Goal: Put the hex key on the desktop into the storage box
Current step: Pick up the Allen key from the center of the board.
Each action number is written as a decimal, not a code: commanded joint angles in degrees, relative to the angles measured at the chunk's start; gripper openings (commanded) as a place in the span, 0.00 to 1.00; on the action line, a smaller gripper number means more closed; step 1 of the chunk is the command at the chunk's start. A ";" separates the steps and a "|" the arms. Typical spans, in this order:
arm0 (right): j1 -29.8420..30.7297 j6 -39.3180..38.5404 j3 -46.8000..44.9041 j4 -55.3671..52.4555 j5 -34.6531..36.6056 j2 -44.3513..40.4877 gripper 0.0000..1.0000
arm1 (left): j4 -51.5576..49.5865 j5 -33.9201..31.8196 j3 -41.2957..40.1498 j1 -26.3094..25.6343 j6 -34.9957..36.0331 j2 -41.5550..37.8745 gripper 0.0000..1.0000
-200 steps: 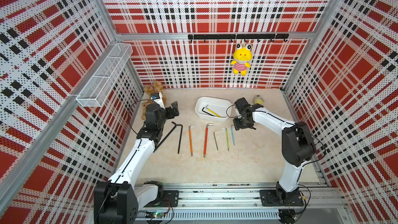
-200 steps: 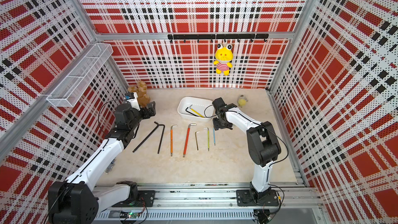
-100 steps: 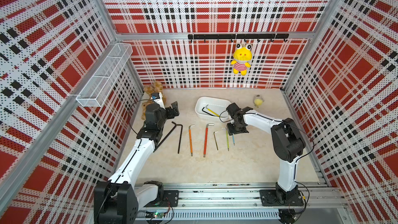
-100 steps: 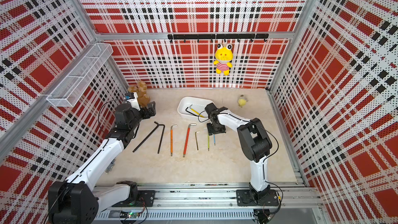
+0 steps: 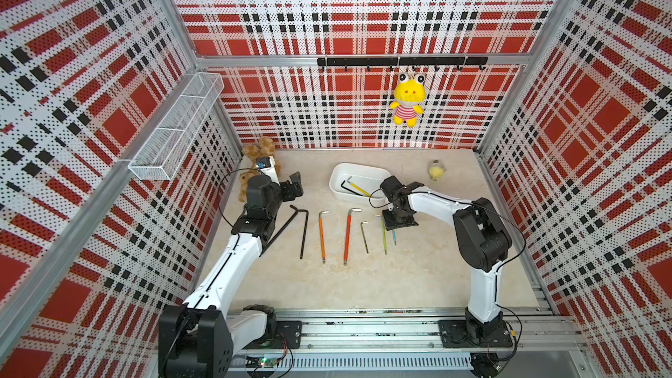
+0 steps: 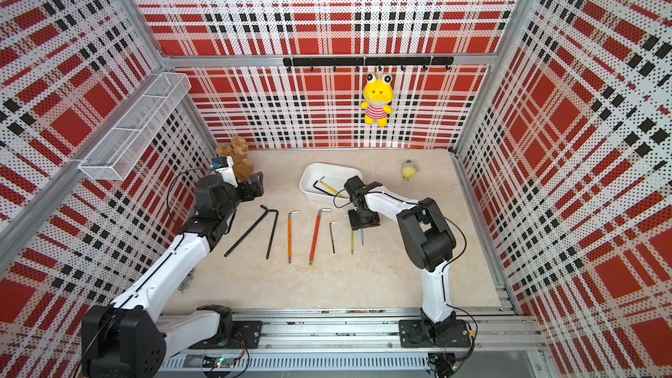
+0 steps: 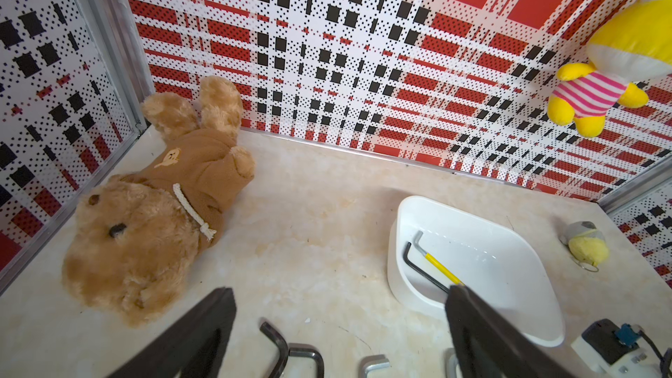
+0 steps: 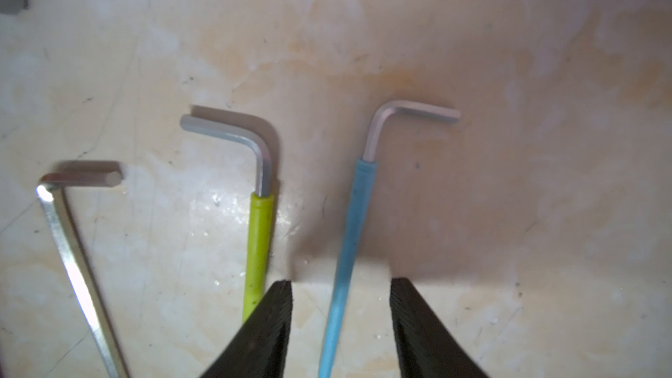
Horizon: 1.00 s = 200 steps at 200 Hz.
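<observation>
Here, the right claw [image 8: 342, 281] is held low over the bench [image 8: 509, 176] with its jaws parted and nothing grasped. The blue hex key [image 8: 358, 209] is seen lying flat on the bench between the two black fingers [image 8: 276, 321]. A gap is left on either side, so neither finger is touching it.

Just beside the claw, on its left, the green hex key [image 8: 260, 234] is laid nearly parallel. Its sleeve is partly hidden behind one finger, and whether contact is made there cannot be told. A little farther to the left, a bare steel hex key [image 8: 69, 245] is laid.

Farther leftward still, in a top view, a red hex key [image 5: 348, 234], an orange hex key [image 5: 321, 236] and two black hex keys [image 5: 303, 230] are set out in a row on the bench.

Just beyond the claw, toward the back wall, the storage box [image 5: 363, 172] is placed. A yellow hex key [image 5: 358, 189] and a slim black hex key [image 5: 347, 190] are held in it.

Well apart from the right claw, across the row, the left claw [image 7: 338, 290] is held above the bench with its jaws spread wide and empty.
</observation>
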 commanded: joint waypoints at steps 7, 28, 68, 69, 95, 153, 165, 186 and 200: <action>0.94 0.66 -1.95 0.43 0.24 1.03 0.52 | 0.53 -0.70 -0.62 -0.39 0.31 -1.23 0.97; 1.12 1.48 -2.99 1.19 0.92 1.05 0.16 | 0.53 -0.78 -0.71 -0.40 0.31 -1.32 0.97; 1.15 1.64 -4.71 1.57 1.14 -0.04 0.00 | 0.47 -0.97 -0.64 -0.65 0.40 -1.33 0.97; 1.18 1.63 -4.72 1.57 1.13 -0.07 0.00 | 0.50 -0.96 -0.70 -0.61 0.40 -1.37 0.97; 1.14 0.41 -4.99 1.00 2.44 -1.49 0.00 | 0.44 -1.00 -0.69 -0.68 0.40 -1.42 0.97; -3.84 -1.05 -10.76 4.47 6.27 -10.67 0.00 | 0.44 -1.22 -0.75 -0.72 0.40 -1.77 0.97; -5.94 -1.10 -11.27 4.91 7.48 -12.48 0.00 | 0.44 -1.22 -0.80 -0.67 0.40 -1.85 0.97; -8.83 -3.01 -8.69 4.13 9.52 -14.05 0.00 | 0.44 -1.22 -0.67 -0.67 0.55 -1.83 0.97; -9.01 -7.16 -4.79 4.01 10.17 -14.02 0.00 | 0.44 -1.22 -0.72 -0.76 0.51 -1.95 0.97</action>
